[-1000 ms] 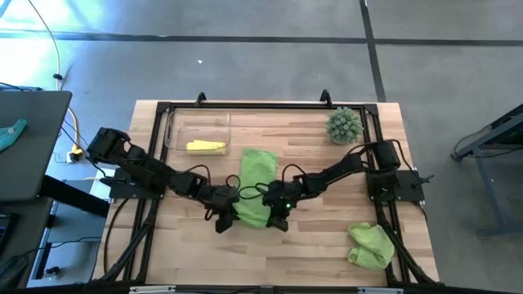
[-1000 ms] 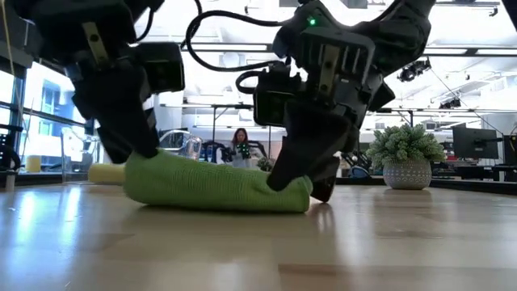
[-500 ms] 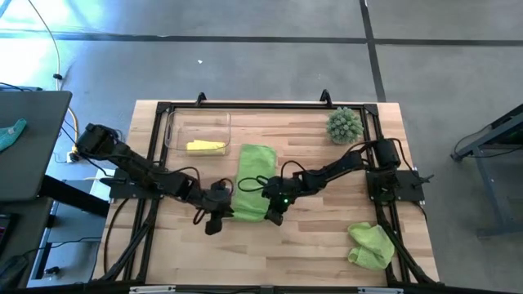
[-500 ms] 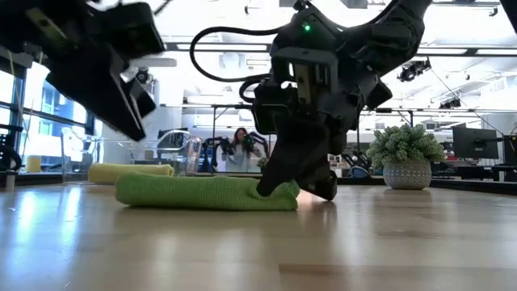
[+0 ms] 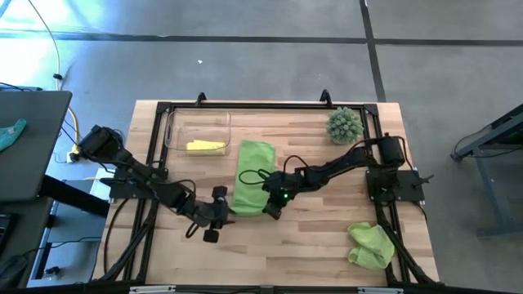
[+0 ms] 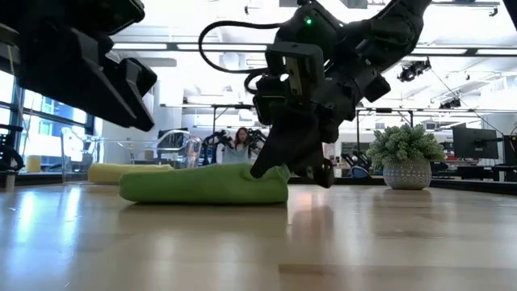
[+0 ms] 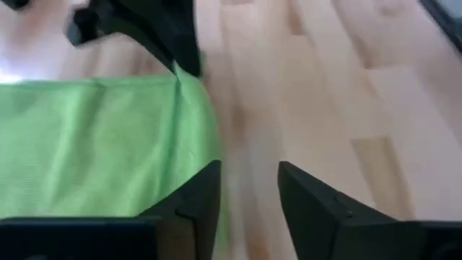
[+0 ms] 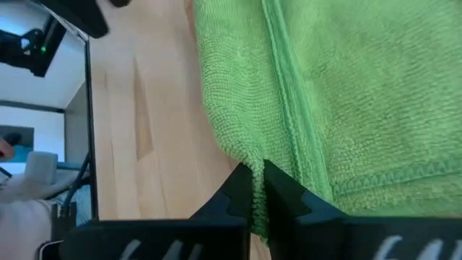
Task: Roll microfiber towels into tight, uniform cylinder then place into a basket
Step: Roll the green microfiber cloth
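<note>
Green towel (image 5: 252,177) lengthwise front-to-back

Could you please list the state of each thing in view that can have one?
Green towel at the centre: folded into a strip, lying on the table, one corner pinched.
Right tool: shut on that towel's corner.
Left tool: open, empty, beside the towel.
Yellow towel: rolled, lying in the basket.
Basket: upright, holding one roll.
Second green towel: crumpled, unrolled, at the table's near right corner.
</note>
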Action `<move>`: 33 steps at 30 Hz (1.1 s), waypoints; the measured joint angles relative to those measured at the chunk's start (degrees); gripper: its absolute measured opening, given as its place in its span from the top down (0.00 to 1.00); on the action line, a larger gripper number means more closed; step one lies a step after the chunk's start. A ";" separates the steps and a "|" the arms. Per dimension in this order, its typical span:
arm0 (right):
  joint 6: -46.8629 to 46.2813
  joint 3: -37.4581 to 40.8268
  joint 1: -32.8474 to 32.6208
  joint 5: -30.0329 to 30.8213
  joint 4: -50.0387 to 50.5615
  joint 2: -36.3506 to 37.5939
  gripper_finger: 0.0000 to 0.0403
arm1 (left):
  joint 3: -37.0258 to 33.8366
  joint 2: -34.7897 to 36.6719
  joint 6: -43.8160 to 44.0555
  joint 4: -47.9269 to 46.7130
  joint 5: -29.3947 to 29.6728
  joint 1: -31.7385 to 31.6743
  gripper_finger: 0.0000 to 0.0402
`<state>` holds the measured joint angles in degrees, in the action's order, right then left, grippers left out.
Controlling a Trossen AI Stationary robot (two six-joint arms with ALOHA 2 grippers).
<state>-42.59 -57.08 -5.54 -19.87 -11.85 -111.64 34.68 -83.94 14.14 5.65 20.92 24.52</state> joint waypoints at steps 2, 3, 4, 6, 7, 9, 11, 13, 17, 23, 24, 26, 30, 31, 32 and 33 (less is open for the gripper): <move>-0.38 1.30 0.59 -0.39 -1.70 -0.10 0.99 | 0.02 -0.97 -1.59 1.02 1.84 -0.46 0.63; -1.03 2.30 0.78 -0.75 -2.80 -0.11 0.99 | 0.02 -1.48 -2.23 1.10 2.59 -0.72 0.61; -1.80 3.35 0.85 -0.86 -4.44 -0.12 0.99 | 0.02 -2.24 -2.35 1.71 2.92 -0.95 0.60; -4.09 6.16 1.08 -0.91 -10.71 -0.06 0.99 | 0.02 -3.84 -2.37 2.12 2.94 -1.38 0.57; -5.60 7.69 1.14 -0.93 -14.99 -0.03 0.99 | 0.02 -4.57 -2.39 2.12 2.96 -1.56 0.56; -8.86 10.82 1.18 -0.82 -23.11 0.00 0.99 | 0.02 -5.78 -2.39 2.48 3.97 -1.62 0.55; -10.99 13.09 1.39 0.36 -26.69 0.17 0.99 | 0.02 -6.57 -2.41 3.29 6.25 -1.62 0.55; -12.93 14.52 1.45 1.04 -27.72 0.29 0.99 | 0.02 -7.01 -2.77 4.86 8.39 -1.59 0.55; -13.99 14.75 1.42 3.40 -24.77 0.30 1.00 | 0.02 -7.04 -7.50 7.95 11.07 -1.22 0.56; -15.65 14.64 1.42 4.73 -22.09 0.39 1.00 | 0.02 -7.53 -10.28 9.48 9.91 -1.56 0.56; -16.20 14.56 1.40 5.31 -21.41 0.42 1.00 | 0.02 -7.92 -10.30 9.53 9.91 -1.64 0.56; -17.30 14.53 1.40 6.46 -20.56 0.49 1.00 | 0.00 -8.62 -10.30 10.64 9.91 -1.69 0.57; -18.67 14.24 1.40 7.30 -20.29 0.49 1.00 | 0.04 -11.63 -11.20 13.26 7.65 -1.61 0.59; -18.90 13.76 1.42 7.37 -19.16 0.49 1.00 | 0.04 -12.61 -11.71 14.06 7.62 -1.58 0.59; -18.91 13.31 1.41 7.38 -17.81 0.49 1.00 | 0.04 -13.55 -12.15 14.54 8.11 -1.58 0.59; -18.93 12.69 1.40 7.40 -16.10 0.49 1.00 | 0.05 -14.48 -12.40 14.75 9.52 -1.62 0.60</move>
<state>-61.52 -44.39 -4.14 -12.47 -27.95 -111.15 34.73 -98.43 1.74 20.40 30.44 22.90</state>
